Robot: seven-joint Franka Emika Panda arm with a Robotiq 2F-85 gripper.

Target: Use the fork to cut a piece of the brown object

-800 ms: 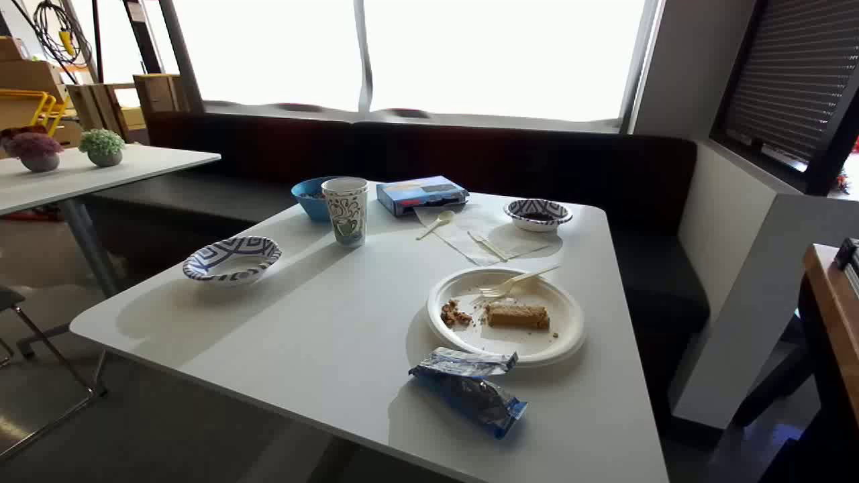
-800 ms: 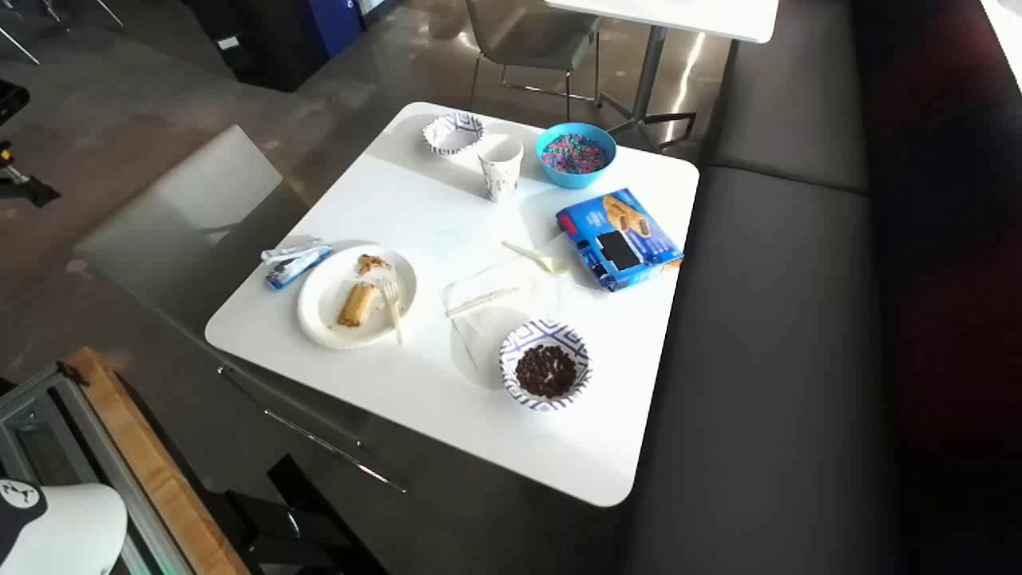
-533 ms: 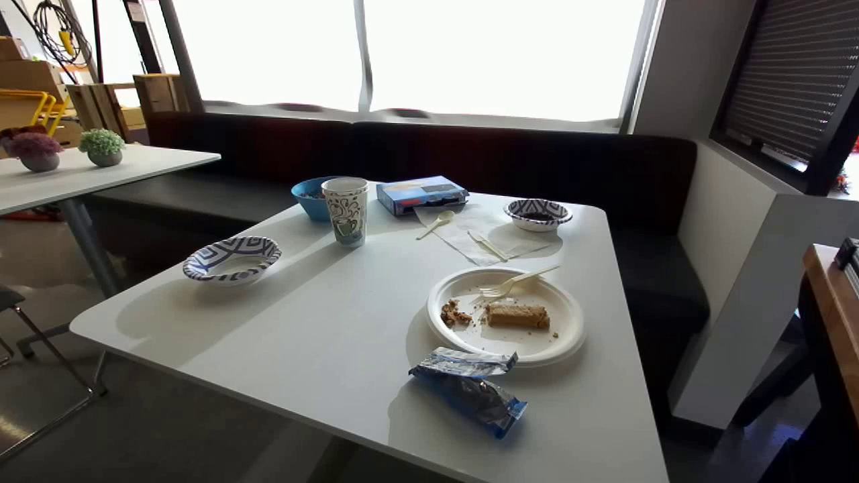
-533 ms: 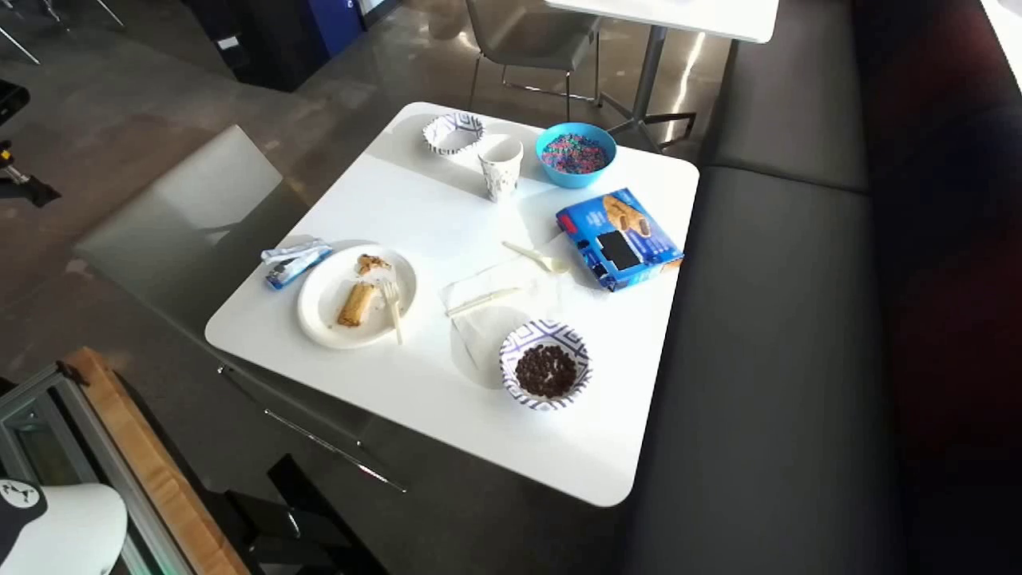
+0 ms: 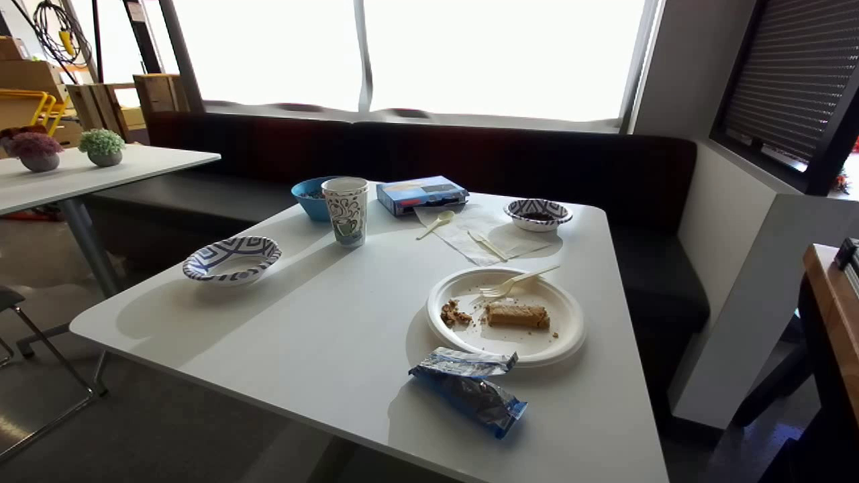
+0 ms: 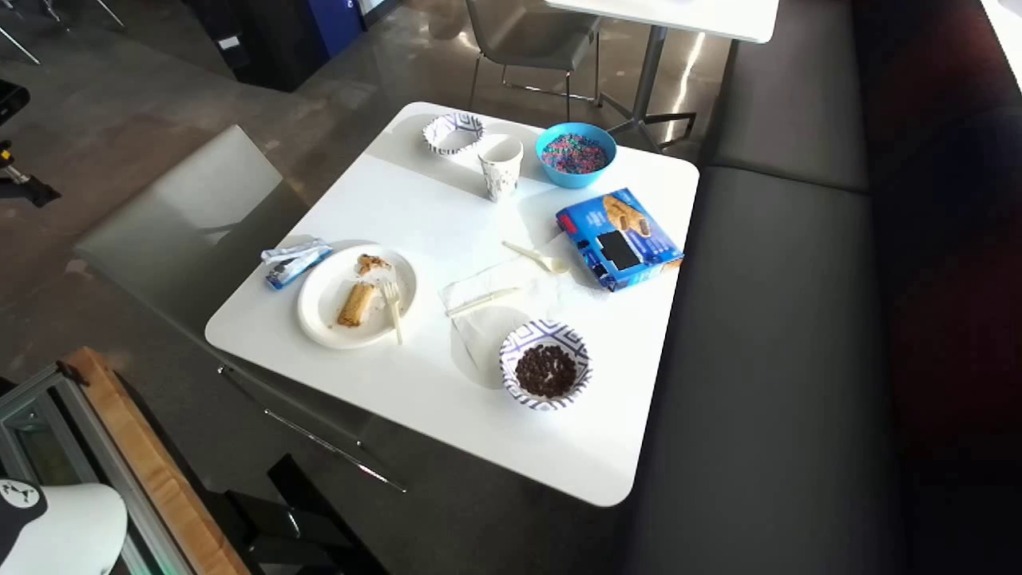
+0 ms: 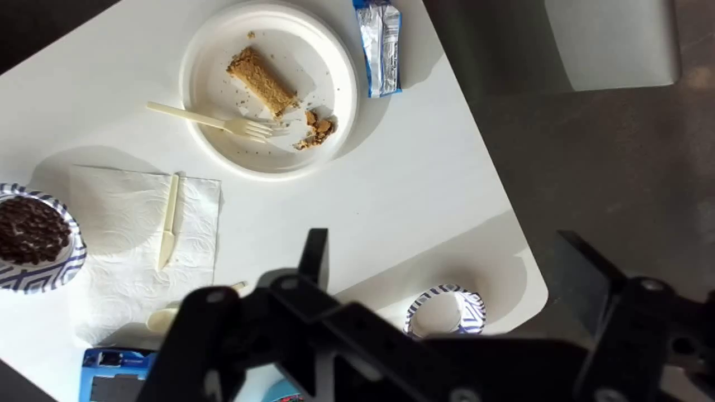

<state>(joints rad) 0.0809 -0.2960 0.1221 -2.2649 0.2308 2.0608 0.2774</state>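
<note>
Your black hand (image 7: 444,245) is spread, empty. Cream plastic fork (image 7: 233,126) overhangs round white plate (image 7: 345,95) beside oblong brown bar (image 7: 262,82), likely for handle access.

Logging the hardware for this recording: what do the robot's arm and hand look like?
In the wrist view the hand is black, with two angular fingers ending in flat tips; round bolt heads show on its links. Of the arm, an exterior view shows a smooth, rounded white shell and a dark part with a round white badge, its dark mark too small to read.
</note>
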